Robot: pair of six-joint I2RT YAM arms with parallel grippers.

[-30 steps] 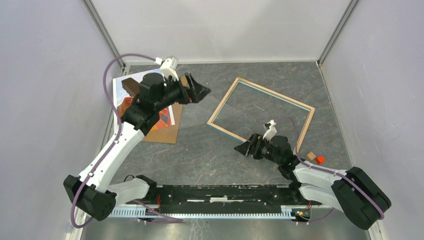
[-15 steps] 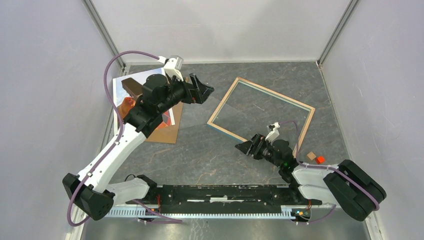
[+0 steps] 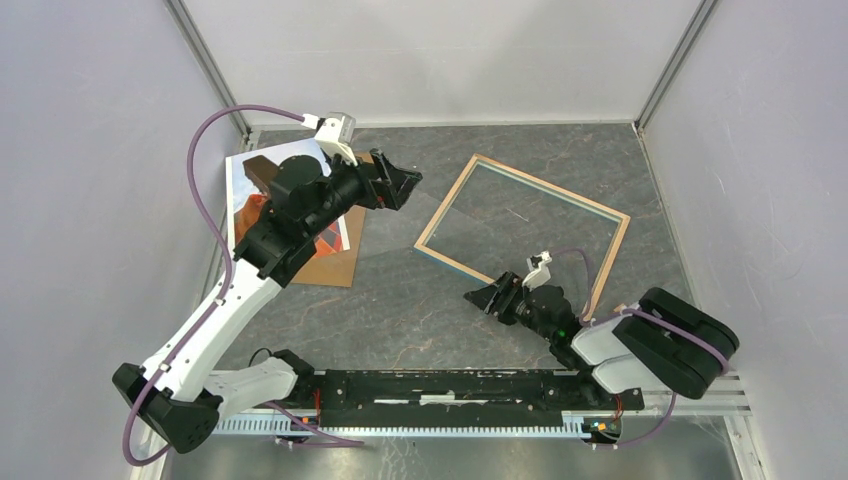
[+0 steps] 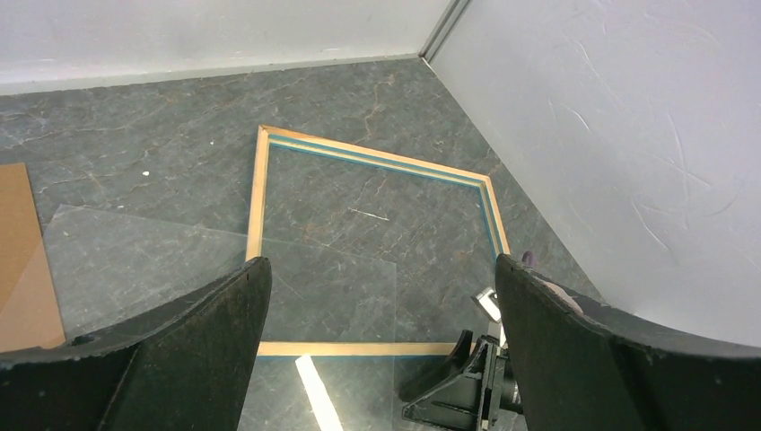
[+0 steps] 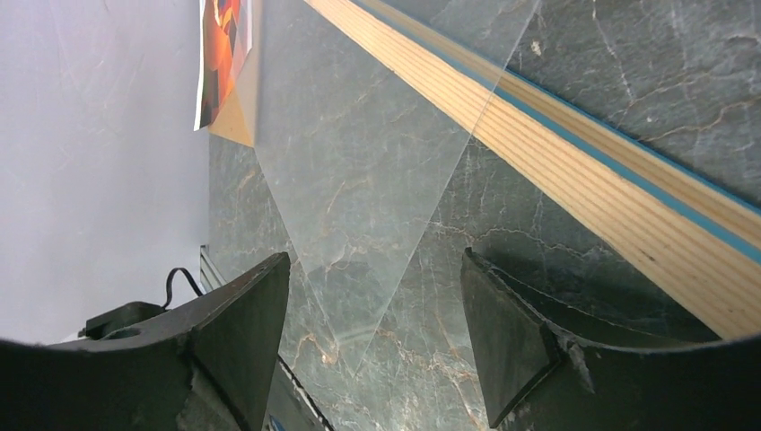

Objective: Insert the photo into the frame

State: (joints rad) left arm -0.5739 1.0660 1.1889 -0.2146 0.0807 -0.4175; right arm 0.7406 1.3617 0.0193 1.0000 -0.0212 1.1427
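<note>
The frame (image 3: 446, 202) lies back side up at the table's middle right, wood rim showing with a thin blue edge. It also shows in the left wrist view (image 4: 258, 197) and the right wrist view (image 5: 574, 153). A loose clear pane (image 3: 400, 240) lies flat across its near-left corner. The photo (image 3: 240, 200), orange-red on blue, lies at the far left on a brown backing board (image 3: 335, 262), partly hidden by the left arm. My left gripper (image 3: 395, 180) is open and empty above the table between photo and frame. My right gripper (image 3: 490, 298) is open and empty, low, near the frame's near edge.
White walls enclose the table on three sides. The pane (image 5: 359, 180) reaches almost to the right fingers (image 5: 242, 341), with the photo's edge (image 5: 224, 45) beyond. The right gripper (image 4: 467, 395) shows in the left wrist view. The arms' base rail (image 3: 450, 385) runs along the near edge.
The right arm has moved at the elbow, its gripper staying almost in place. The left gripper has shifted only slightly. Frame, pane and photo have not moved.
</note>
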